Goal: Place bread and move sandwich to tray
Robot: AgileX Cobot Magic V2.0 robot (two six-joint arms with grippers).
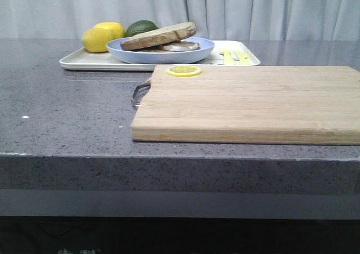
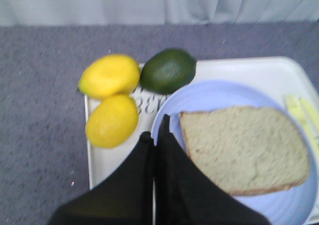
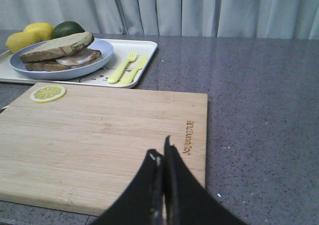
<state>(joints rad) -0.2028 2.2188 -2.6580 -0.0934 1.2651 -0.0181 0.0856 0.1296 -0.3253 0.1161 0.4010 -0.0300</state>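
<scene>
The bread lies as the top slice on the sandwich, over the fried egg, on the round pale blue plate. The plate stands on the white tray at the back left. In the left wrist view the bread covers most of the plate, and my left gripper is shut and empty above the plate's rim. My right gripper is shut and empty above the cutting board's near edge. The sandwich also shows in the right wrist view. Neither gripper shows in the front view.
Two lemons and an avocado sit on the tray's left end. A yellow fork and knife lie on its right end. A wooden cutting board with a lemon slice lies in front of the tray.
</scene>
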